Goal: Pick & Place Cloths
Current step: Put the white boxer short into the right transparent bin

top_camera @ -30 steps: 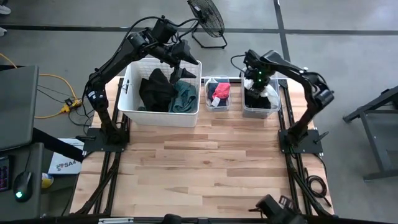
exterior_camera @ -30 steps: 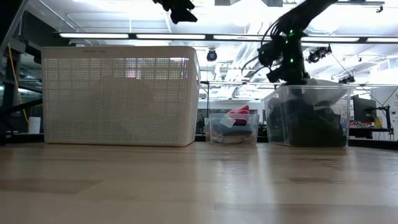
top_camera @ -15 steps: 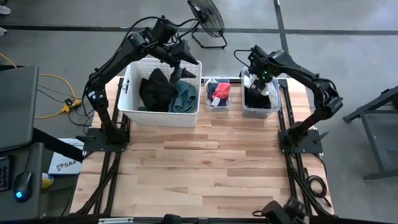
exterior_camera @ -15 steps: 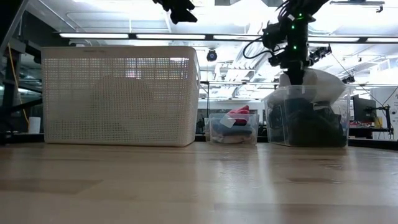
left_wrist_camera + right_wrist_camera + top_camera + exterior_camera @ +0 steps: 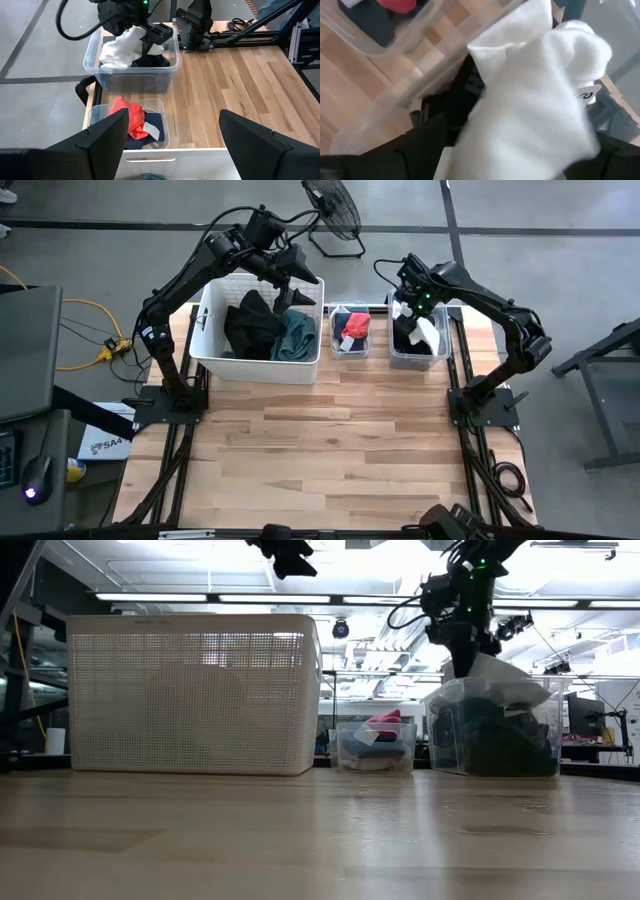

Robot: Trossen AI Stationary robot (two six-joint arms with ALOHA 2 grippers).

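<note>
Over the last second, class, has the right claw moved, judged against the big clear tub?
Yes. The right claw has risen from the tub, lifting a white cloth above its rim.

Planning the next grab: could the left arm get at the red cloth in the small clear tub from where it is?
Probably yes. The left gripper hangs open above the white slatted basket, and the red cloth lies uncovered on top in the small clear tub beside it.

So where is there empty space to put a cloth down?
The whole wooden table in front of the basket and the two tubs, small and large, is bare. The back row is crowded, with only narrow gaps between those three containers.
</note>
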